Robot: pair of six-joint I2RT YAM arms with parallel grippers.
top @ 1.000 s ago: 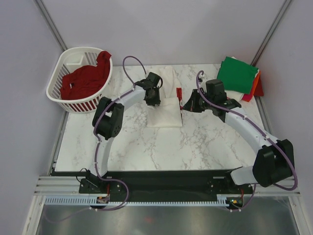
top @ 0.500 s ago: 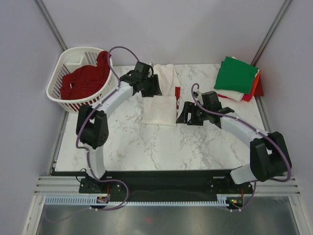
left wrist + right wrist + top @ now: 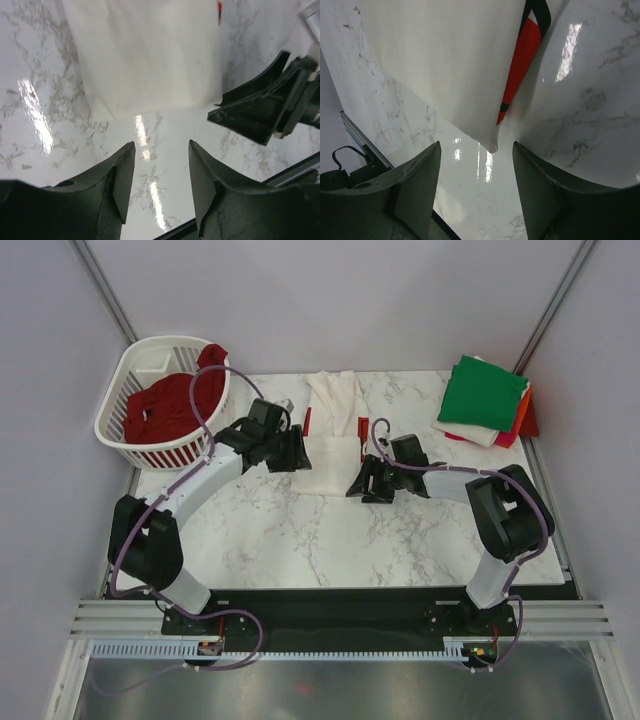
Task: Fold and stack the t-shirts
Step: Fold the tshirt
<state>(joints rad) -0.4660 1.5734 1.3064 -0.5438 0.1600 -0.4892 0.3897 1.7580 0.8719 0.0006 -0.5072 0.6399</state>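
White t-shirt (image 3: 330,460) hides most red print (image 3: 522,60); left fingers (image 3: 122,175) and right fingers (image 3: 417,185) gape empty.

A white cotton t-shirt with red print (image 3: 333,445) lay partly folded on the white marble-patterned table (image 3: 300,540). The left gripper (image 3: 297,451) was just beside its left edge and the right gripper (image 3: 357,484) was near its front right corner. A dark red t-shirt (image 3: 165,405) filled the white slatted plastic basket (image 3: 130,365). A folded green t-shirt (image 3: 485,390) topped the pile of folded tees (image 3: 468,430) at far right.
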